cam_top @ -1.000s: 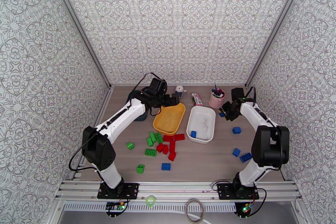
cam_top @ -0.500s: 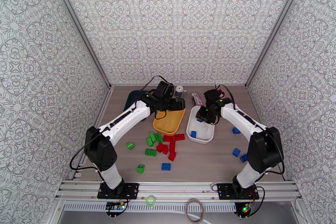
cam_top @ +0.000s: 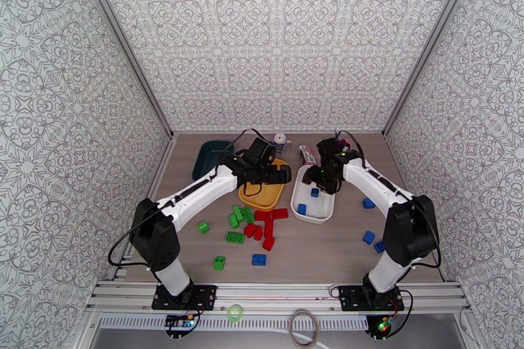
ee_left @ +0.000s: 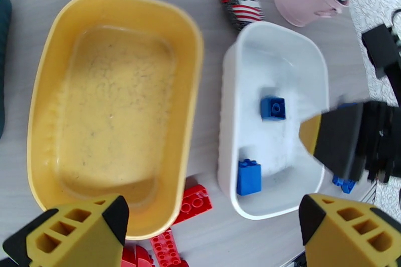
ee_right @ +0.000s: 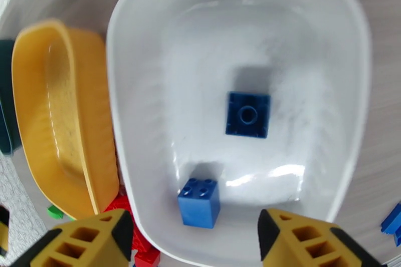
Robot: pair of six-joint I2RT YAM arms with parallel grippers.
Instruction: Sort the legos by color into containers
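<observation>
Grey wood-grain worktop [cam_top: 327, 245], enclosed by patterned walls [cam_top: 275, 42].
The left fingers [ee_left: 75, 233] and right fingers [ee_right: 90, 238] are held spread; two blue legos [ee_right: 247, 114] are seen in the white tray [ee_right: 140, 112] under the right fingers.

The left arm [cam_top: 203, 190] partly covers the yellow tray [cam_top: 262, 197]; the right wrist view's edge cuts off the teal tray [ee_right: 5, 107].

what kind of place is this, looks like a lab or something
Probably a robotics test cell rather than a home: patterned wall panels box in a table, and two robot arms are bolted to an aluminium rail at its near edge.
</observation>
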